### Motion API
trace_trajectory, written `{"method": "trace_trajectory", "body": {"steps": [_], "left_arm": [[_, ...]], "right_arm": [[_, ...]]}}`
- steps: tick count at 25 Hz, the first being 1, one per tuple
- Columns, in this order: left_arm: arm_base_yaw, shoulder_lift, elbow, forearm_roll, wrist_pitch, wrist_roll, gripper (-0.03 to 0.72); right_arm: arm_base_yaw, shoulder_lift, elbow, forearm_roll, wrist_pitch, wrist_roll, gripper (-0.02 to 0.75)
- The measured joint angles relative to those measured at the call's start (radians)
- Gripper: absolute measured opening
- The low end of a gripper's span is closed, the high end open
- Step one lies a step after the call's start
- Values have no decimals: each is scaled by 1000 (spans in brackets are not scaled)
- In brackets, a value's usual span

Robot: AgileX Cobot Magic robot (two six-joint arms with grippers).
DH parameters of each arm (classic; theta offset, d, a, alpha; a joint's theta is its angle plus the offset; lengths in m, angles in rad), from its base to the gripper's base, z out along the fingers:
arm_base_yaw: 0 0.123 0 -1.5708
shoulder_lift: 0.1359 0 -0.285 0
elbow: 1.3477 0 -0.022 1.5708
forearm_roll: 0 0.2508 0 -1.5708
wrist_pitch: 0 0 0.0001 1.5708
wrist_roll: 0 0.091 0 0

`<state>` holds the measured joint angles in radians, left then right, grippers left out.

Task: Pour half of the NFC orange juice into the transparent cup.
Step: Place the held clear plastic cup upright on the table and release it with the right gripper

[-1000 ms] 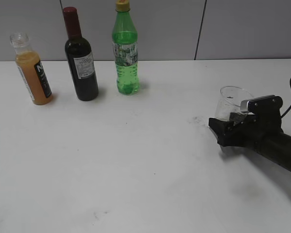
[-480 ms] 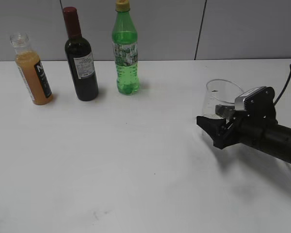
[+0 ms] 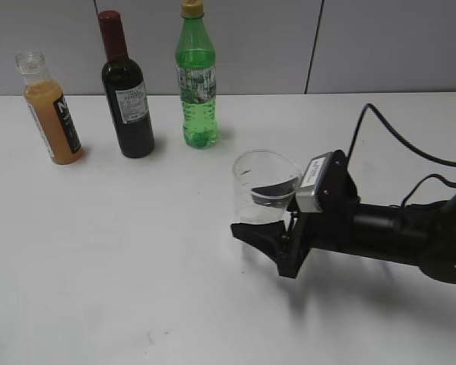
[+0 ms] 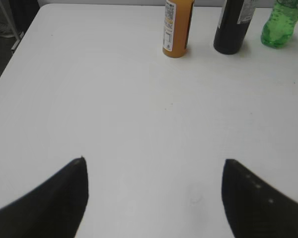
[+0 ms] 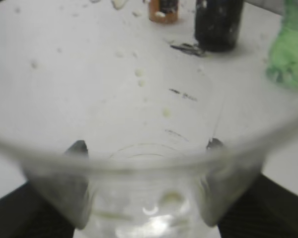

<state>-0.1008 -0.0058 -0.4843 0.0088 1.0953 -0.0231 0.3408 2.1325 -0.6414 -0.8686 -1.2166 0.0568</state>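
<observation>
The NFC orange juice is a small capless bottle with a black label, standing at the far left of the white table. It also shows in the left wrist view and the right wrist view. The transparent cup is upright and empty near the table's middle, held in my right gripper, which is shut on its lower wall. The cup fills the right wrist view. My left gripper is open and empty over bare table, well short of the bottles.
A dark wine bottle with a red cap and a green soda bottle with a yellow cap stand right of the juice at the back. A grey wall runs behind the table. The right arm's cable arcs over the table.
My right gripper has carried the cup from the right side of the table leftward and nearer, toward the middle. The bottles have not moved.
</observation>
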Motion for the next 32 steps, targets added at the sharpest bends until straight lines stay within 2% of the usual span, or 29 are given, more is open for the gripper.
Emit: {"method": "trace_trajectory", "body": {"steps": [6,11,21,29,32], "left_arm": [[0,0,0,0,0,0,652],[0,0,0,0,0,0,652],[0,0,0,0,-1,0,650],[0,0,0,0,-1,0,634],[0,0,0,0,-1,0,629]], "right_arm": [[169,0,-135,-3,8,27,531],[256,10,-254,-5,61,82,531],[344,158,-423,-28,93,148,531],[361,173,-506,-128,338,184,531],[361,174,-509,-155,364,187,530]]}}
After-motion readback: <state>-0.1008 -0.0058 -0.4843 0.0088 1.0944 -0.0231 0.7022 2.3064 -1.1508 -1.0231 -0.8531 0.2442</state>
